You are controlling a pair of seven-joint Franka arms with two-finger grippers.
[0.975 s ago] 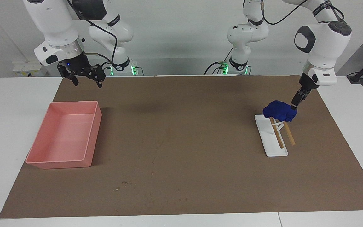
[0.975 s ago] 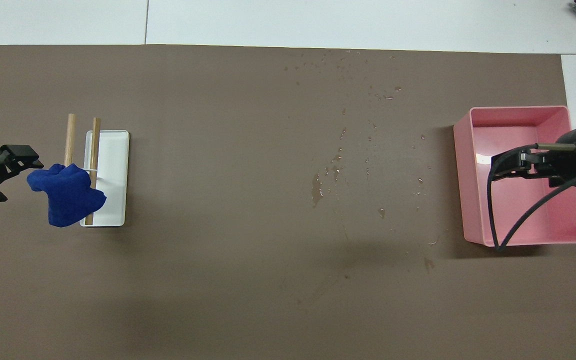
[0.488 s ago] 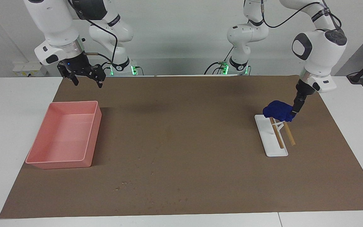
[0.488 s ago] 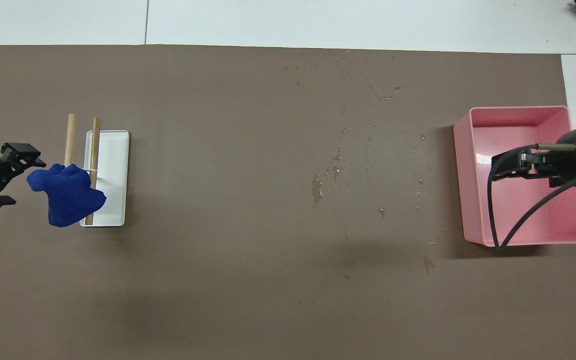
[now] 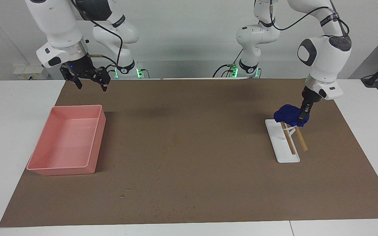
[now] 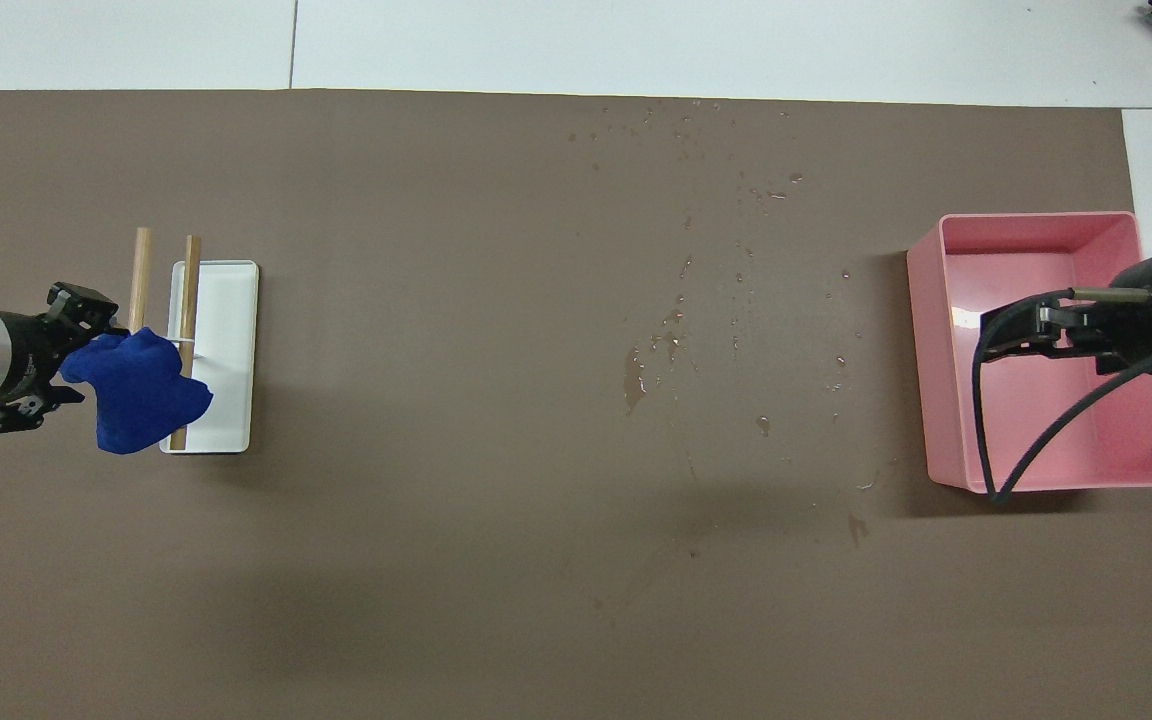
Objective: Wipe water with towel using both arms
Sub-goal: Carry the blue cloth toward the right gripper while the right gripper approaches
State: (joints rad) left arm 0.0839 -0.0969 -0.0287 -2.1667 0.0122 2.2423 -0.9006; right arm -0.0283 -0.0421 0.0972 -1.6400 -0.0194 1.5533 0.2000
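Two arms in the facing view, one working and one waiting. Left gripper (image 5: 302,115) comes down at the edge of the towel (image 5: 289,115), which sits bunched on the wooden rails of a white rack (image 5: 283,141) toward the left arm's end of the table. Fingertips look buried in the cloth; whether they pinch it yet I cannot tell. The rack props the towel off the brown mat (image 5: 192,137), presumably so fingers can get round an edge. Right gripper (image 5: 90,82) hangs fingers spread high above the pink tray (image 5: 94,144); that arm waits, likely for a handover or its share of the wiping.

Overhead view: water drops (image 6: 636,375) scattered mid-mat, between rack and tray, reaching toward the edge farthest from the robots. Facing view barely shows these. Also clearer here: the left gripper (image 6: 71,355) straddles the towel's (image 6: 141,395) corner, fingers on either side of it. Right gripper (image 6: 1016,335) appears over the tray (image 6: 921,380), which the facing view fits; it is simply raised.
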